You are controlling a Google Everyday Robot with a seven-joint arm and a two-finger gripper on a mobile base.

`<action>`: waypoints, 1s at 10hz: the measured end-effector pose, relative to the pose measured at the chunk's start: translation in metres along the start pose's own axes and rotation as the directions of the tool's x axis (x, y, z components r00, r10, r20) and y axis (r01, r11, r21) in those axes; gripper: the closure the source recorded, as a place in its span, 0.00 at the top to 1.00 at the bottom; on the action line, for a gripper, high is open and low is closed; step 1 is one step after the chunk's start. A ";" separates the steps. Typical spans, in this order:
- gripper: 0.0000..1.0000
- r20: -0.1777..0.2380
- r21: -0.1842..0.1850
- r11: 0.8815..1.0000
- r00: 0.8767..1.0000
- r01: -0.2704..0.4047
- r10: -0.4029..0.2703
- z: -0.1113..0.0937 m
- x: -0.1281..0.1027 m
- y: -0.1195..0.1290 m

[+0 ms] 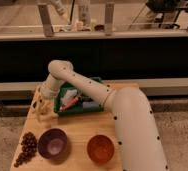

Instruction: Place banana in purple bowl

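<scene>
The arm reaches to the left rear corner of the wooden table [79, 127]. The gripper [41, 109] hovers above the table there, just left of the green tray [63, 95]. Its fingers are pressed together, a pale yellow shape against the tabletop. The purple bowl [40, 145] stands at the front edge, between the grapes [27, 147] and the orange bowl [89, 148].

- Thick, rounded arm [129, 122], cream-white with a smooth shell.
- Small dark dots [114, 118] run along its segments.
- Pale gripper [42, 107] at the table's [82, 129] left edge.
</scene>
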 end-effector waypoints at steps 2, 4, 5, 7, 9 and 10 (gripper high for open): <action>0.00 0.034 -0.055 0.998 0.999 -0.024 0.026 0.006 -0.027 0.038; 0.00 0.054 -0.091 0.994 0.996 -0.064 0.069 0.009 -0.048 0.075; 0.00 0.061 -0.097 0.992 0.994 -0.085 0.091 0.008 -0.058 0.095; 0.07 0.072 -0.087 0.991 0.991 -0.106 0.113 -0.004 -0.068 0.126; 0.30 0.070 -0.067 0.991 0.990 -0.116 0.120 -0.013 -0.072 0.155; 0.37 0.064 -0.065 0.991 0.990 -0.118 0.122 -0.014 -0.071 0.159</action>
